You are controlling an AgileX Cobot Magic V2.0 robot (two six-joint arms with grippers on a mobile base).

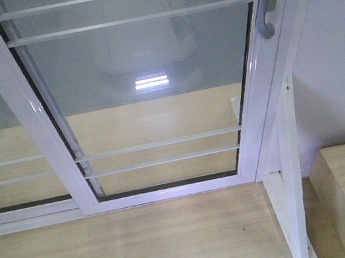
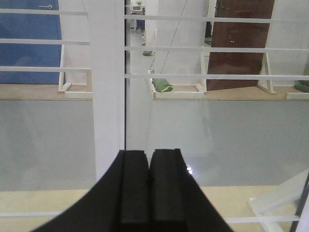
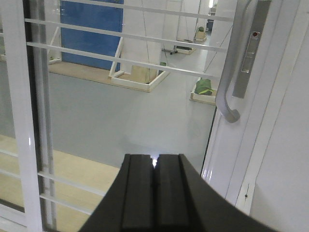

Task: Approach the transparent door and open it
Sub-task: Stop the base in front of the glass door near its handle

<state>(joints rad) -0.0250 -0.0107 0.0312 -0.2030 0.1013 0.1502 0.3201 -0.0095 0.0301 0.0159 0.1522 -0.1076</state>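
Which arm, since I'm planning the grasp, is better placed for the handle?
Right. Its wrist view shows the handle just above and right of the right gripper; the left gripper faces only glass and frame.

white-framed transparent door (image 1: 149,73), grey handle (image 3: 226,77)

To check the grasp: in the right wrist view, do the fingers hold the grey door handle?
No, the right fingers are shut on nothing; the grey handle hangs above them to the right, untouched.
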